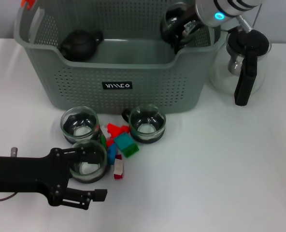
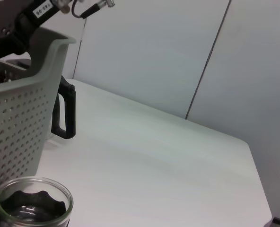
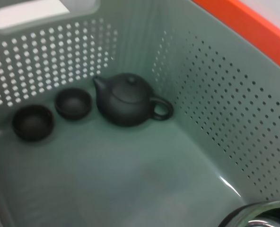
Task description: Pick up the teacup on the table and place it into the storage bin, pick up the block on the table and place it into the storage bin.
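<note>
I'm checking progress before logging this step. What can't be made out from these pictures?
- Right hand: in the head view the arm covers it over the storage bin, so its grip on the glass cup cannot be told.
- Blocks: they lie bunched against the teacups, so their count is unclear.
- Glass pitcher: only its handle shows in the left wrist view.

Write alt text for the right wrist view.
Looking down into the grey-green perforated storage bin: a dark teapot sits on its floor with two small dark cups beside it. The rim of a glass cup shows at the picture's edge, and an orange strip runs along the bin's top.
</note>
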You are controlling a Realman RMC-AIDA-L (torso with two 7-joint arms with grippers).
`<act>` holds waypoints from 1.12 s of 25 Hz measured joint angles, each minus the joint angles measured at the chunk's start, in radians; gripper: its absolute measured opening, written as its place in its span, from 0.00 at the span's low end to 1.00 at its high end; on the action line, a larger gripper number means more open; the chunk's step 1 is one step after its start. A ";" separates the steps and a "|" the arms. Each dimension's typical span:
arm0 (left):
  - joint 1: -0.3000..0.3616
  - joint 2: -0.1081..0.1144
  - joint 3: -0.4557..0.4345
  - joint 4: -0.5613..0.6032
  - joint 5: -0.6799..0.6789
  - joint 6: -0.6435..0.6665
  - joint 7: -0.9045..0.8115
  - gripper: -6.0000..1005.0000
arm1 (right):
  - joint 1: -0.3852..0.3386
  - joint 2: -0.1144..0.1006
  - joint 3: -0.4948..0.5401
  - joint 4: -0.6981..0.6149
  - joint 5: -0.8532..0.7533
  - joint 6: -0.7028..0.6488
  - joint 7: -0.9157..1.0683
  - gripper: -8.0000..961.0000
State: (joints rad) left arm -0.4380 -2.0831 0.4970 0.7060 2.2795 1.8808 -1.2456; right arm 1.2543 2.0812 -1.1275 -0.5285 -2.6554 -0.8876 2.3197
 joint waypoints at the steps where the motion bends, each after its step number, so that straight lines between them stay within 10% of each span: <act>1: 0.000 0.000 0.000 0.000 0.000 0.000 0.000 0.93 | 0.000 0.002 0.000 0.000 -0.005 0.003 0.000 0.08; 28: -0.002 0.000 0.000 -0.007 0.000 -0.003 0.000 0.93 | -0.003 0.011 -0.047 0.034 -0.011 0.041 0.001 0.17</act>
State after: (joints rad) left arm -0.4402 -2.0832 0.4970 0.6994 2.2795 1.8775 -1.2455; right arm 1.2517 2.0926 -1.1750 -0.4948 -2.6660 -0.8470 2.3210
